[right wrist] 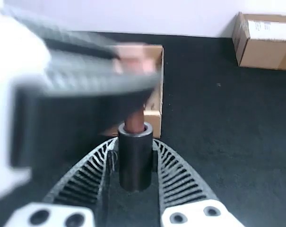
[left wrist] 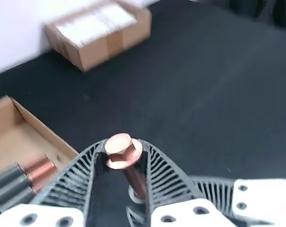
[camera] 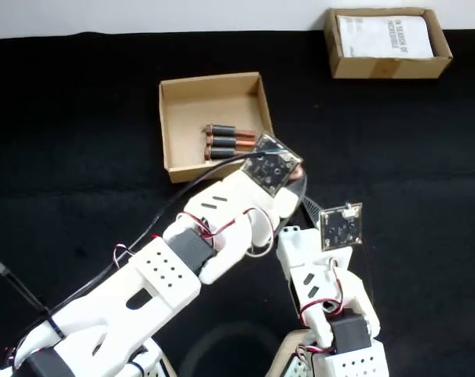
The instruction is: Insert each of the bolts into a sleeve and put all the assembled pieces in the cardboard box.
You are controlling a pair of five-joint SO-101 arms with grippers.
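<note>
Copper showed between the left jaws, which were clamped on a bolt (left wrist: 119, 152), its flanged head up at their tips and its shank pointing down; the right jaws were closed around a dark sleeve (right wrist: 134, 161) held upright, and the shank appeared to be just entering the sleeve's top bore; the step in hand looked like the insertion itself, done in the air just beside the cardboard box (camera: 202, 106); the next move would call for a straight push down with shank and bore kept in line, then a release by the left jaws; three assembled pieces (camera: 225, 142) lay side by side in the box; the desk (camera: 80, 118) was black, a second box (camera: 386, 68) holding a printed sheet stood at its far edge, against a pale wall (camera: 143, 14)
</note>
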